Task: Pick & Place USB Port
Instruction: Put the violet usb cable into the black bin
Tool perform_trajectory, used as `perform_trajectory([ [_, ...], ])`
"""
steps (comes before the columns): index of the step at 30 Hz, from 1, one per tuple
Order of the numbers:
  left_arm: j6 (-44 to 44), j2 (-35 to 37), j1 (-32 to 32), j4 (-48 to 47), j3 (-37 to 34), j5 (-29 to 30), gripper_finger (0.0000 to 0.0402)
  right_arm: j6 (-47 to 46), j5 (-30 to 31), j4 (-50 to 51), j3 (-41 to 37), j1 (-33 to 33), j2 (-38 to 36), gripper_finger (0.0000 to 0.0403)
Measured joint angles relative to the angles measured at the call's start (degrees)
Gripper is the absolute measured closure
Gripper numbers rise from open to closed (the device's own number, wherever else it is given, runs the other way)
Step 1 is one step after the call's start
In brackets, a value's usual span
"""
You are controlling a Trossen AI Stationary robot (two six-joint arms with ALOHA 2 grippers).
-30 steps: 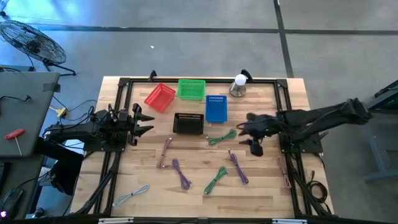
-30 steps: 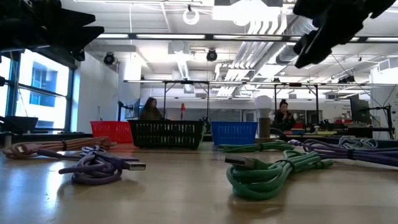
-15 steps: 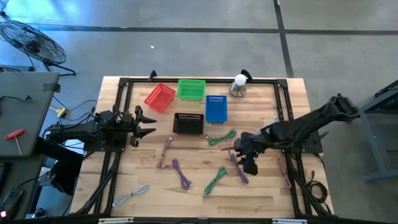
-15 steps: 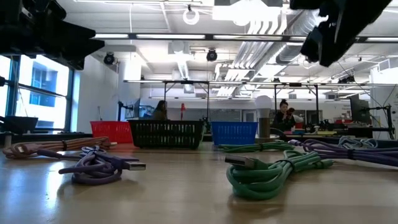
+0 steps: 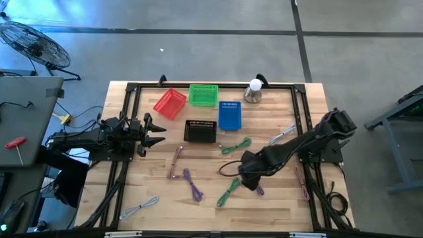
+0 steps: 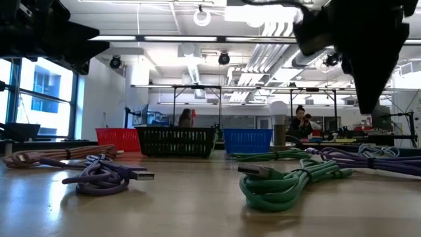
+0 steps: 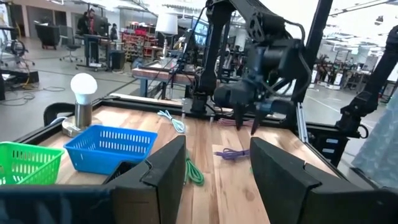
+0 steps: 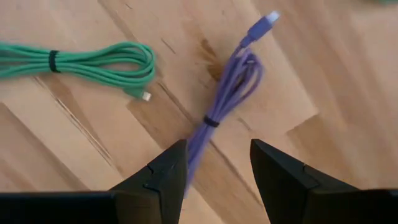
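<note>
**Right pincer poised over a purple USB cable**

At the left edge of the table point(image 5: 132, 192) the left gripper point(image 5: 157, 129) waits, fingers part open and holding nothing, well clear of the work so the other arm has room. Near the far edge sit four small baskets, presumably the drop-off places: a red basket point(image 5: 170, 103), a green basket point(image 5: 203, 94), a black basket point(image 5: 200, 131) and a blue basket point(image 5: 229, 115), with a light bulb on a stand point(image 5: 253, 90) toward the far right corner.

Bundled cables lie scattered over the middle and near side: a purple cable point(image 5: 192, 184) near the middle, a green cable point(image 5: 229, 190) beside it, and another green cable point(image 5: 235, 145) just in front of the blue basket.

The right gripper point(image 5: 249, 178) hangs right of centre, directly above the target purple USB cable point(image 8: 219, 104). In its wrist view the fingers stand apart, straddling the tied bundle with nothing between them; I judge it lined up to descend and close, the grasp not yet made. The fingertips do not touch the wood.
</note>
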State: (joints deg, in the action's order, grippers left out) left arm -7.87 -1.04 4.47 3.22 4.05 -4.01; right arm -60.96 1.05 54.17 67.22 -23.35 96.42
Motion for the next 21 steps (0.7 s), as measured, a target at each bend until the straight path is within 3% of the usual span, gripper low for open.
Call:
perform_trajectory([
  [6, -0.12, 0.02, 0.02, -1.78, 0.00, -3.01, 0.0227, -4.60, -1.41, -2.91, 0.02, 0.00, 3.88, 0.0236],
  [21, -0.14, 0.02, 0.00, -3.01, 0.00, -2.95, 0.0227, -7.52, 1.45, -2.84, 0.02, 0.02, 11.92, 0.0236],
])
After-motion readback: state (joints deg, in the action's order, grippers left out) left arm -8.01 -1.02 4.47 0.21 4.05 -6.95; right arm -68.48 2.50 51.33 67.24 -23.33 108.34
